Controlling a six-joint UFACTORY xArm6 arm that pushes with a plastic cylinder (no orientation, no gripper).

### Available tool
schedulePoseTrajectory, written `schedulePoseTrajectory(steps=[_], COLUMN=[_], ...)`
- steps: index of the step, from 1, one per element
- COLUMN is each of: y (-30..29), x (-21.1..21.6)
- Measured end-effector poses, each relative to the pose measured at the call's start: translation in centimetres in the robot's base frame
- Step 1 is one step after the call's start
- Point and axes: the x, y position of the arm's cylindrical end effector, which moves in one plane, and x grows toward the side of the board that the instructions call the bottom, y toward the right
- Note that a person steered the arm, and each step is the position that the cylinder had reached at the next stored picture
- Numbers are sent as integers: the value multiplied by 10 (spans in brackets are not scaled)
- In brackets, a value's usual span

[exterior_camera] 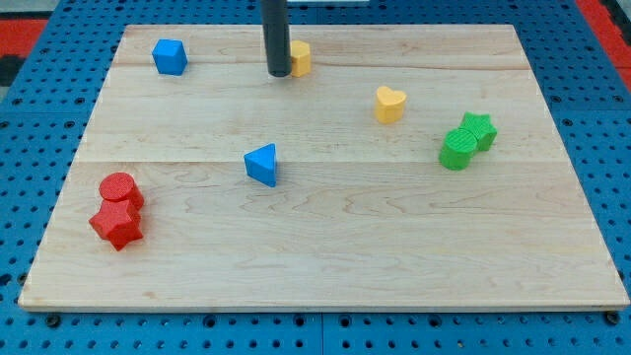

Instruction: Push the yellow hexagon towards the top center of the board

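The yellow hexagon [301,58] sits near the top centre of the wooden board [325,247], partly hidden behind my rod. My tip [279,73] rests on the board right against the hexagon's left side. A yellow heart [389,104] lies to the lower right of the hexagon.
A blue cube [170,56] sits at the top left. A blue triangle [262,164] lies near the middle. A green star [479,129] touches a green cylinder [456,150] at the right. A red cylinder [119,189] touches a red star [117,224] at the lower left.
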Motion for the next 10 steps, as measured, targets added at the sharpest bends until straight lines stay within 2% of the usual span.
schedulePoseTrajectory(steps=[1,2,3,4,5,7,8,10], y=[-50,-43,11,14,-39,-218,-238,-164], x=[-3,-22,-22,-19,45,161,227,230])
